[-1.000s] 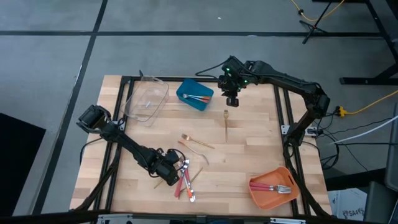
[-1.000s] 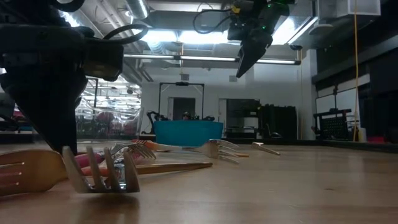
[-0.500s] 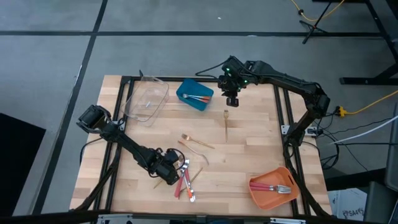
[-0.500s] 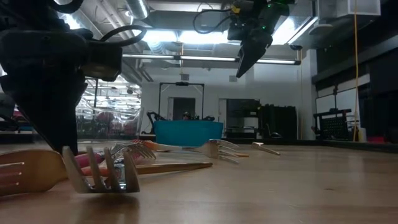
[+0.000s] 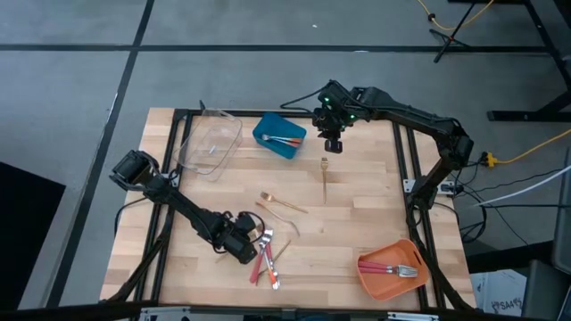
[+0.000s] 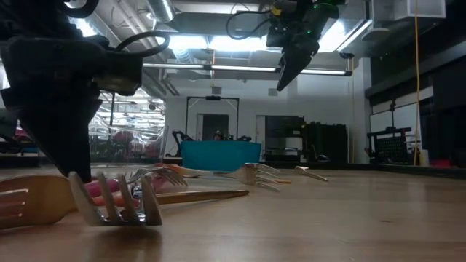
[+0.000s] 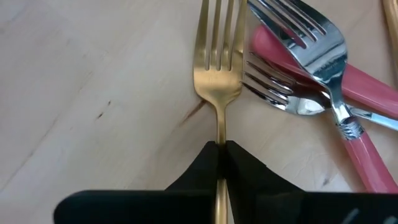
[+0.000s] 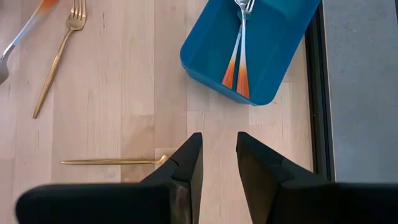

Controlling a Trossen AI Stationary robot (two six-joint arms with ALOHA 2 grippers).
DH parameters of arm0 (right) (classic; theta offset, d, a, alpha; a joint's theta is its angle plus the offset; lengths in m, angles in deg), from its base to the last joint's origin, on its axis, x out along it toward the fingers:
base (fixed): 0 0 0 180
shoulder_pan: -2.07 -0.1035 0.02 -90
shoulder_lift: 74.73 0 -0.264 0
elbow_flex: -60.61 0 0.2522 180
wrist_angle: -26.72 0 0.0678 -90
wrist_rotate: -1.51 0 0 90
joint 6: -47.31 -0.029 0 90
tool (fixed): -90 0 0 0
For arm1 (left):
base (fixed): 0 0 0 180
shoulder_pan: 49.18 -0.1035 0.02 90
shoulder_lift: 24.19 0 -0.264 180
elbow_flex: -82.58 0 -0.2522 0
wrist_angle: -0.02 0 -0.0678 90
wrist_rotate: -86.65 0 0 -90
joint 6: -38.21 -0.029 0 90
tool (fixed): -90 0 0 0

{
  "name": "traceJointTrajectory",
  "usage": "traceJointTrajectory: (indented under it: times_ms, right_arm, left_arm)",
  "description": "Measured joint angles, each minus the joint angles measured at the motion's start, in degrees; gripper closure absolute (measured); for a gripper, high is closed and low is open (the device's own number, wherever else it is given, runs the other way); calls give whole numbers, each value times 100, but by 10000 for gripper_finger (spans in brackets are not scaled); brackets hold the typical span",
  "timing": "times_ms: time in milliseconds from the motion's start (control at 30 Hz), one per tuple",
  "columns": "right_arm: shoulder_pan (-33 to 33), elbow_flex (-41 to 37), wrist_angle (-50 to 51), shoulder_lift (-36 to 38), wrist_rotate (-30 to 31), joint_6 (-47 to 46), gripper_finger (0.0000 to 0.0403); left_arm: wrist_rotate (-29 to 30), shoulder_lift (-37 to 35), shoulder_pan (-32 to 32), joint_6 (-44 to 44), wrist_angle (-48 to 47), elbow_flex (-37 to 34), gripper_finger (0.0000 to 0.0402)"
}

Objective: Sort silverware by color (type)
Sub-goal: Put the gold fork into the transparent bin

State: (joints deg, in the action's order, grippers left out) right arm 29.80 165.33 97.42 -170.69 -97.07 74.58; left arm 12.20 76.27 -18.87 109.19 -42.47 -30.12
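My left gripper (image 5: 246,249) is down at the table's near left part, shut on a gold fork (image 7: 220,68). Beside that fork lies a heap of pink-handled, silver-headed forks (image 7: 311,68), also seen in the high view as the heap (image 5: 266,260). Two more gold forks (image 5: 325,175) (image 5: 282,203) lie flat mid-table. My right gripper (image 8: 217,152) hangs open high over the far side, near the blue bin (image 5: 279,135), with nothing between its fingers. My left gripper pinches the gold fork's slim handle (image 7: 221,138) just behind the neck, between its two fingers (image 7: 199,163). The fingers come from above, pointing down (image 6: 73,164). The fork lies flat on the wood, tines pointing away from the gripper.
The blue bin holds two orange-handled forks (image 8: 239,62). An orange bin (image 5: 393,267) at the near right holds pink-handled forks. A clear bin (image 5: 212,143) stands at the far left. A black frame (image 5: 406,169) runs along the table's sides.
My left gripper has shut on the gold fork's handle while staying low over the heap. The silver-headed fork nearest the low camera has shifted slightly. My right arm has kept still.
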Motion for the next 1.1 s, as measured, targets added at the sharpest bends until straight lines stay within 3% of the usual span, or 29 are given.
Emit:
traceJointTrajectory:
  times_ms: [367, 800, 1100]
  right_arm:
    - [-2, -1, 5, -2, -2, -1, 315]
    - [0, -2, 50, -2, -2, -294, 315]
    - [-3, -4, 870, 538, -285, -344, 315]
  left_arm:
    - [198, -683, -235, -39, -684, -13, 395]
    - [532, -1969, -1133, -1515, -1036, -2, 395]
    - [1153, -2995, -1920, -2840, -1030, 0, 396]
